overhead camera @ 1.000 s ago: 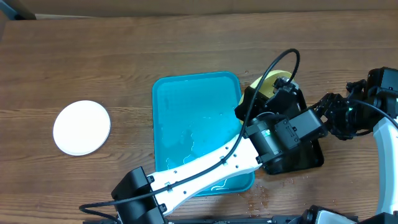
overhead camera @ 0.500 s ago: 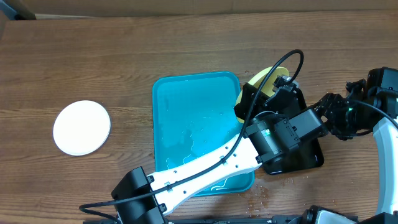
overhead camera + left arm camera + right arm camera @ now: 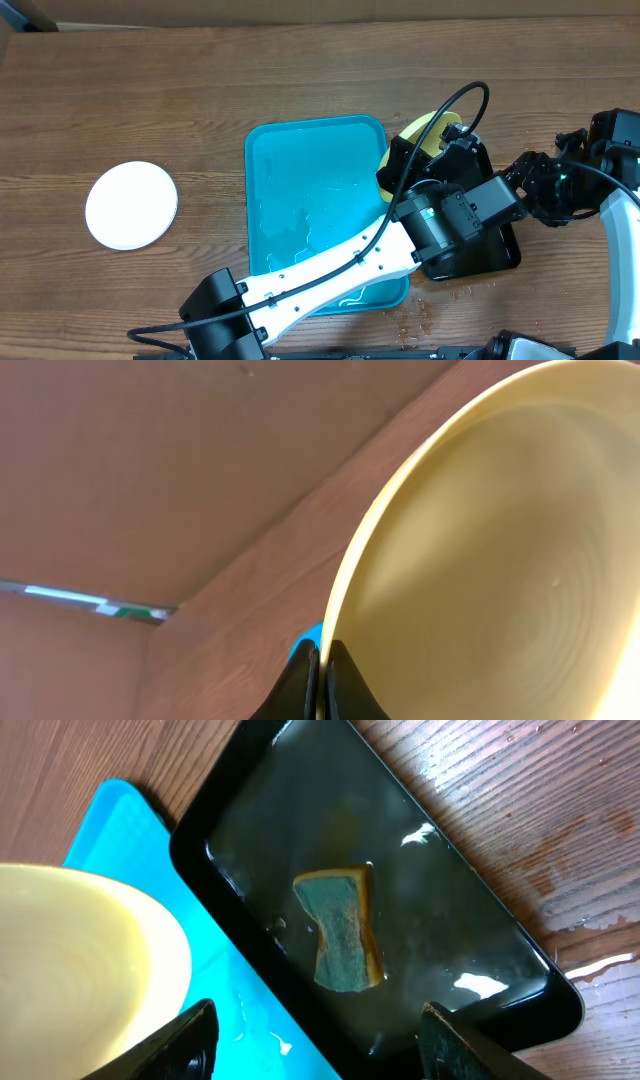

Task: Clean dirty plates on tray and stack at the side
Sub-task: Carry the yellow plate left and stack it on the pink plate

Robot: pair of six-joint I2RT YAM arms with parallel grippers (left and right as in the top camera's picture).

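Note:
My left gripper (image 3: pixel 322 682) is shut on the rim of the pale yellow-green plate (image 3: pixel 500 550), held tilted above the right edge of the turquoise tray (image 3: pixel 300 180); the plate also shows in the overhead view (image 3: pixel 428 134) and the right wrist view (image 3: pixel 80 970). My right gripper (image 3: pixel 320 1045) is open and empty above the black tray (image 3: pixel 400 920), which holds a green-yellow sponge (image 3: pixel 342 928) in water. A white plate (image 3: pixel 131 205) lies on the table at the far left. The turquoise tray also shows in the right wrist view (image 3: pixel 270 1020).
The black tray (image 3: pixel 490 250) sits right of the turquoise tray, partly under my left arm. Water drops lie on the wood (image 3: pixel 590 900) beside it. A cardboard wall (image 3: pixel 150 460) stands at the back.

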